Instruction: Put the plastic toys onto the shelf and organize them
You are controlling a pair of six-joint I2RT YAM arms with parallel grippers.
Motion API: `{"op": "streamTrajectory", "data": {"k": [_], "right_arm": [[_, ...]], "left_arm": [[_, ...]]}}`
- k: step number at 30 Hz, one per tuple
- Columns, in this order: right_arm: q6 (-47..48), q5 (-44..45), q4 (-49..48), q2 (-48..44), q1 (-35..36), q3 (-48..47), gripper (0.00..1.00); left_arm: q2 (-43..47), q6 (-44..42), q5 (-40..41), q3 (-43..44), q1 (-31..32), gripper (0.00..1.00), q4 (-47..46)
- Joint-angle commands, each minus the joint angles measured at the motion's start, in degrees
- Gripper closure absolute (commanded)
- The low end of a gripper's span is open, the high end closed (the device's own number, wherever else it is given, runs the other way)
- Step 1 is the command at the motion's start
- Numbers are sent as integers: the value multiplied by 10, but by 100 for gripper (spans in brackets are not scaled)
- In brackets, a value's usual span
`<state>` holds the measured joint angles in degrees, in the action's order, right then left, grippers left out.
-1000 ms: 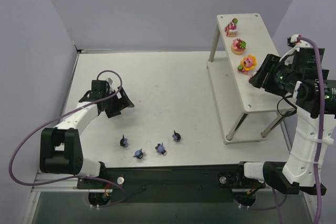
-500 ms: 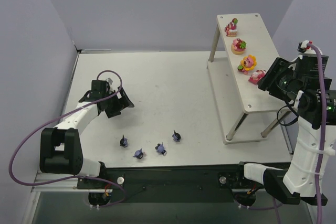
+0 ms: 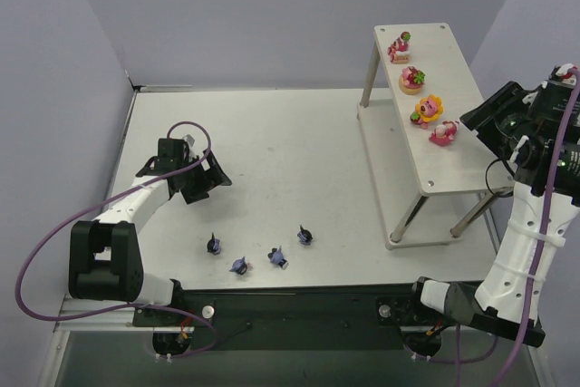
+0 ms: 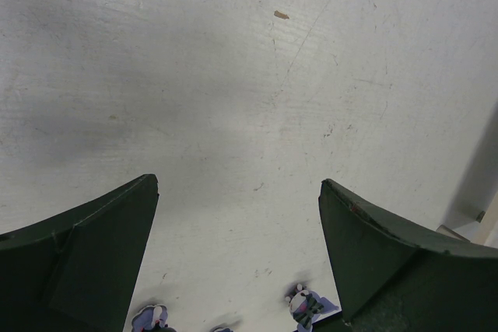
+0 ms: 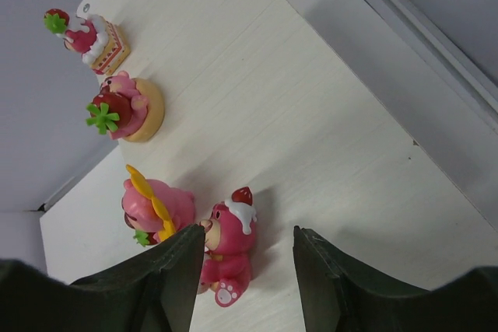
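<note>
Four pink toys [image 3: 427,109] stand in a row on the top board of the shelf [image 3: 453,79]; four dark blue toys [image 3: 277,257] sit on the white table [image 3: 299,151] near the arm bases. The right gripper [image 5: 249,235] is just beside the pink bear [image 5: 229,258], fingers parted and empty; the left gripper [image 4: 239,184] is spread wide above the table.

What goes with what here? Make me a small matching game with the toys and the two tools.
Things:
1. pink toys
2. dark toys
3. left tool
4. right tool

Places or states:
A. standing on the table, near the arm bases
B. wide open over the table's left part
C. in a row on the top board of the shelf
D. partly open and empty, at the shelf's right edge, by the nearest pink toy

Pairs: 1-C, 2-A, 3-B, 4-D
</note>
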<state>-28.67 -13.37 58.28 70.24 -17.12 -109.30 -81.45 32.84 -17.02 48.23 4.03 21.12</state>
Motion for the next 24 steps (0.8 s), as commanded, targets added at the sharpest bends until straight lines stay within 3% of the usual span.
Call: {"op": "streamTrajectory", "data": {"k": [1, 6, 19, 24], "right_arm": [[-71, -86, -49, -4, -20, 28, 51], [-88, -153, -70, -4, -38, 65, 50], [-75, -198, -75, -11, -46, 117, 51], [-71, -199, -74, -15, -47, 124, 58]], "left_arm": [[7, 4, -7, 11, 2, 5, -17], [10, 4, -5, 11, 2, 5, -14], [10, 3, -4, 12, 2, 5, -11], [9, 4, -1, 11, 2, 5, -11]]}}
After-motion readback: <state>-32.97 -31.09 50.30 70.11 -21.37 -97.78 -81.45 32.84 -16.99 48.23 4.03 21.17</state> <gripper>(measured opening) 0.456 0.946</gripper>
